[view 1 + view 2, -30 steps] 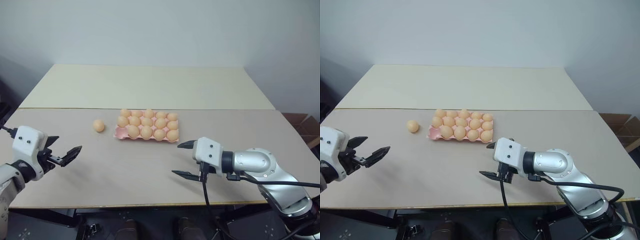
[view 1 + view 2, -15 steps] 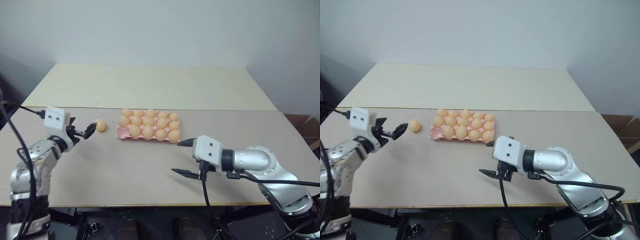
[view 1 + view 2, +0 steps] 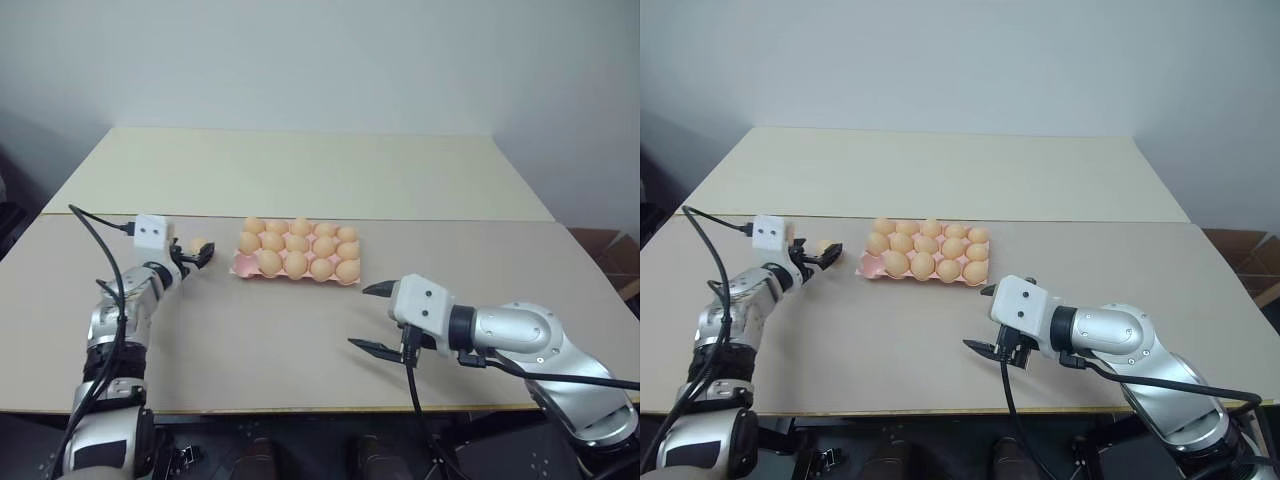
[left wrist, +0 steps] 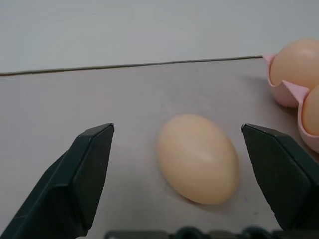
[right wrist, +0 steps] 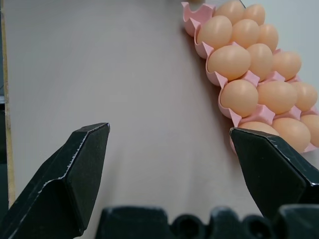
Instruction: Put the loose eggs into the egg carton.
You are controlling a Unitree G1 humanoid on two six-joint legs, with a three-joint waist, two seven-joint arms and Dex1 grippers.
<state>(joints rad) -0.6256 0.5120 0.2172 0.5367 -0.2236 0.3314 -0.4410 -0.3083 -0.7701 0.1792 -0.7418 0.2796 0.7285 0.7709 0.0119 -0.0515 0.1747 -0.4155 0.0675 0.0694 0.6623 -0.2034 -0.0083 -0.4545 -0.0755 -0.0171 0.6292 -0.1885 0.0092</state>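
One loose egg (image 3: 199, 244) lies on the table just left of the egg carton (image 3: 237, 265), a pink tray filled with several like eggs; its near-left corner cup looks empty. My left gripper (image 3: 196, 254) is open, level with the table. In the left wrist view the loose egg (image 4: 198, 158) sits between the two black fingers (image 4: 84, 169), with a gap on each side. My right gripper (image 3: 358, 317) hangs open over the table in front of the carton's right end, empty. The right wrist view shows the carton's rim (image 5: 190, 12) ahead of it.
The table is two joined tops: a grey-beige near one (image 3: 300, 350) and a paler far one (image 3: 300, 170), meeting at a seam behind the carton. A black cable (image 3: 100, 240) loops from my left wrist. A cardboard box (image 3: 610, 250) stands off the right side.
My left arm has reached forward and to the right, from the table's near left to the loose egg, so its open fingers now stand on either side of it. The right gripper has stayed put.
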